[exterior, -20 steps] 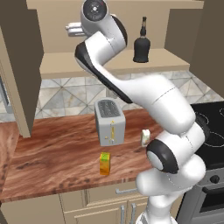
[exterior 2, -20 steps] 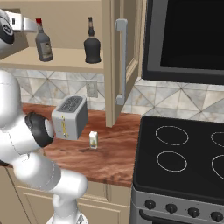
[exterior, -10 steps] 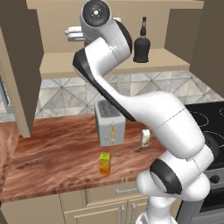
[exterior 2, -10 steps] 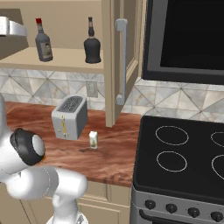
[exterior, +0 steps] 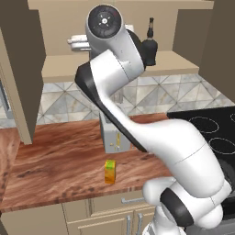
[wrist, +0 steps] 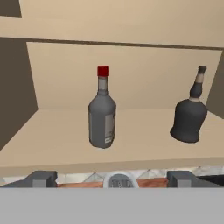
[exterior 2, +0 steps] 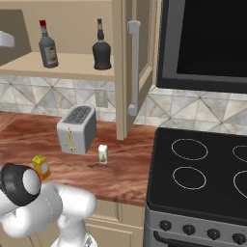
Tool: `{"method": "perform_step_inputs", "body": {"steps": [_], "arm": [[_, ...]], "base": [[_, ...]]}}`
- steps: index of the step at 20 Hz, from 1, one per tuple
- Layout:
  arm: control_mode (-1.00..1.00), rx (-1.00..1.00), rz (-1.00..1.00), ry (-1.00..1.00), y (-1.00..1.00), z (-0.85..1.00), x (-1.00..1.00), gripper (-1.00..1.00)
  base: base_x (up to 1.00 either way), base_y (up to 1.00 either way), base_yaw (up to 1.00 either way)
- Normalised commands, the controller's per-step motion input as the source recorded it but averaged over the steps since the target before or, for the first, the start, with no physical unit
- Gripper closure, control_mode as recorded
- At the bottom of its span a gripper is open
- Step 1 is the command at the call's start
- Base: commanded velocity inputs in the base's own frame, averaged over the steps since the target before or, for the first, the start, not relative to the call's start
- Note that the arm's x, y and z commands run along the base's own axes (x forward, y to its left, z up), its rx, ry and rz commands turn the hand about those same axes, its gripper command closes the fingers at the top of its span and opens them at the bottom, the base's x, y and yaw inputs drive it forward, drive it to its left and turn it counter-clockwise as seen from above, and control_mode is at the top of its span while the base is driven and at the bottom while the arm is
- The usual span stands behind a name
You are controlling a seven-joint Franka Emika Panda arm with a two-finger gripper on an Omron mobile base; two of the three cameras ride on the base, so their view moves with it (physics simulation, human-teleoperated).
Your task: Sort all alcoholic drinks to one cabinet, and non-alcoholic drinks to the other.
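Both alcoholic drinks stand upright on the pale shelf [exterior 2: 72, 65] of the open wide cabinet: the slim grey bottle [wrist: 102, 114] [exterior 2: 47, 47] with a red cap on the left and the squat black bottle [wrist: 190, 117] [exterior 2: 101, 48] [exterior: 149, 45] on the right. My gripper [wrist: 113, 179] [exterior: 76, 43] hovers in front of the shelf edge, open, with nothing between its fingertips [wrist: 41, 178]. On the counter lie the non-alcoholic drinks: the orange-yellow carton [exterior: 109, 171] [exterior 2: 41, 166] near the front and the white-cream carton [exterior 2: 102, 154] beside the toaster. The other cabinet is out of view.
A silver toaster [exterior 2: 76, 129] [exterior: 114, 137] stands on the wooden counter [exterior: 55, 156]. The cabinet's open door with its grey bar handle [exterior 2: 134, 67] juts out right of the shelf. A black stove [exterior 2: 202, 178] and a microwave [exterior 2: 207, 43] are to the right.
The hand has drawn back from the grey bottle, to the left and slightly down. The arm's elbow and lower links have swung. Both bottles stay put on the shelf.
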Motion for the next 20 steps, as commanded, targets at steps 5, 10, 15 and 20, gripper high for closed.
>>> {"method": "perform_step_inputs", "body": {"steps": [5, 10, 15, 20], "arm": [[-1.00, 0.00, 0.00, 0.01, 0.00, -0.20, -0.48, -1.00], [-1.00, 0.00, 0.00, -0.01, -0.01, -0.31, -0.32, -1.00], [-1.00, 0.00, 0.00, -0.01, -0.06, -0.40, -0.17, -1.00], [-1.00, 0.00, 0.00, 0.05, -0.01, -0.47, -0.19, -1.00]], "base": [[0.00, 0.00, 0.00], [0.00, 0.00, 0.00], [0.00, 0.00, 0.00], [0.00, 0.00, 0.00]]}}
